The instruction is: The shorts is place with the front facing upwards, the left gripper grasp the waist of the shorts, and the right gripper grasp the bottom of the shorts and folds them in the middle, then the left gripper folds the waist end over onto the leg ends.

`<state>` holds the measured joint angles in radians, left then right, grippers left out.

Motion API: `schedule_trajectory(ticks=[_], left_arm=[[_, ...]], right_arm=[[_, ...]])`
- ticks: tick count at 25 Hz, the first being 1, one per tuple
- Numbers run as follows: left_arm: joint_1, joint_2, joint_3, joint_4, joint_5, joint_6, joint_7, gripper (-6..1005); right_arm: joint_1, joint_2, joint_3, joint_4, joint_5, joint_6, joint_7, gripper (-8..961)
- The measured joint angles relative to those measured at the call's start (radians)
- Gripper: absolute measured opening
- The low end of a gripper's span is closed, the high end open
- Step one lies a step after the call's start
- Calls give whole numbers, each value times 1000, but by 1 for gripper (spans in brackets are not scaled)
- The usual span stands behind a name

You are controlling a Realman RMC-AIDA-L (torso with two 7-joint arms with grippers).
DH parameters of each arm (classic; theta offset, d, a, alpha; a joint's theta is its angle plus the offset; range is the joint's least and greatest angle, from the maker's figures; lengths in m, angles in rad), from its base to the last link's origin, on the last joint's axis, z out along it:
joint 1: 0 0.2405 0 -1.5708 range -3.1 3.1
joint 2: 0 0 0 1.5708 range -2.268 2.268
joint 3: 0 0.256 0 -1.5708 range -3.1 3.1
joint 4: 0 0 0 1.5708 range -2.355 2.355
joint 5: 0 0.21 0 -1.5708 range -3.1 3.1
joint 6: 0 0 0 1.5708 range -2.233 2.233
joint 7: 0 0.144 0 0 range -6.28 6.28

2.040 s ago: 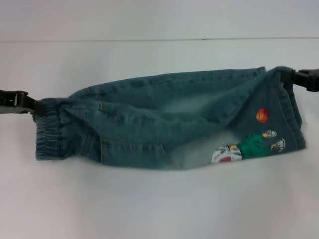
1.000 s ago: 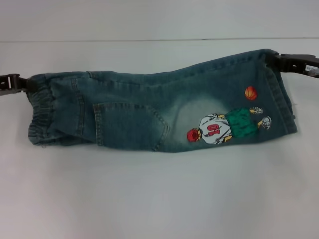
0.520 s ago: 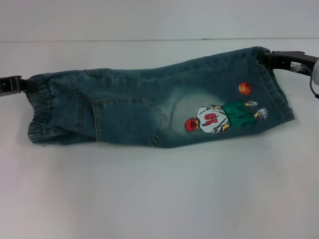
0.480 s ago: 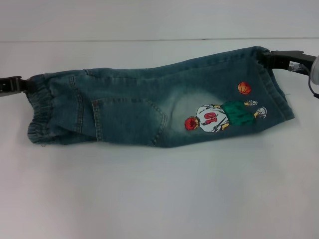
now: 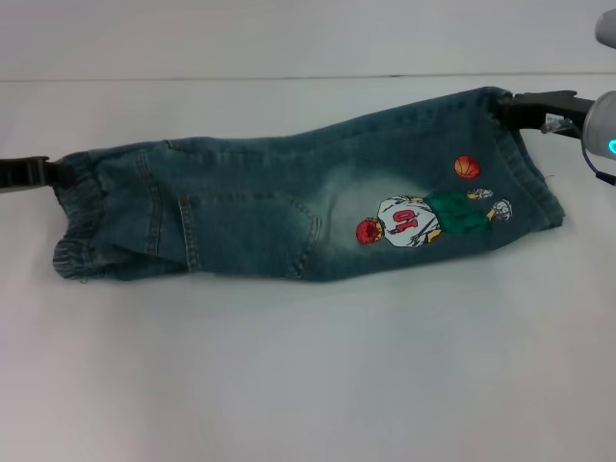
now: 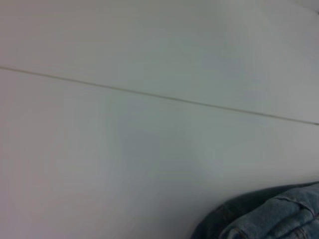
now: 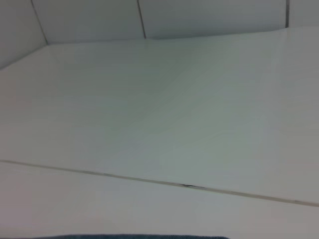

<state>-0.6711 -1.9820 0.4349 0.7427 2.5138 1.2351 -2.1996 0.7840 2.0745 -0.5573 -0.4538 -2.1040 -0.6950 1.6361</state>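
The shorts lie folded lengthwise on the white table, pocket and cartoon print facing up. The gathered waist is at the left end, and the bottom of the shorts with the stitched leg ends is at the right. My left gripper is low at the waist's far corner, shut on the band. My right gripper is shut on the far corner of the hem. A bit of denim shows in the left wrist view, and a thin denim edge in the right wrist view.
A seam line crosses the table behind the shorts. The bare white surface extends in front of the shorts toward the near edge.
The shorts have been lowered flat. Over the last half second the right end shifted slightly left and the left gripper sank a little.
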Motion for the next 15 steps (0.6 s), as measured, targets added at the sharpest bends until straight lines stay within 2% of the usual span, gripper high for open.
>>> schedule_trajectory(ticks=[3, 15], left_arm=[[0, -6, 31, -17, -1, -36, 0, 49], [1, -11, 40, -20, -9, -46, 21, 50]], right_arm=[[8, 3, -18, 12, 0, 30, 0, 35], [18, 8, -44, 18, -5, 48, 7, 37]])
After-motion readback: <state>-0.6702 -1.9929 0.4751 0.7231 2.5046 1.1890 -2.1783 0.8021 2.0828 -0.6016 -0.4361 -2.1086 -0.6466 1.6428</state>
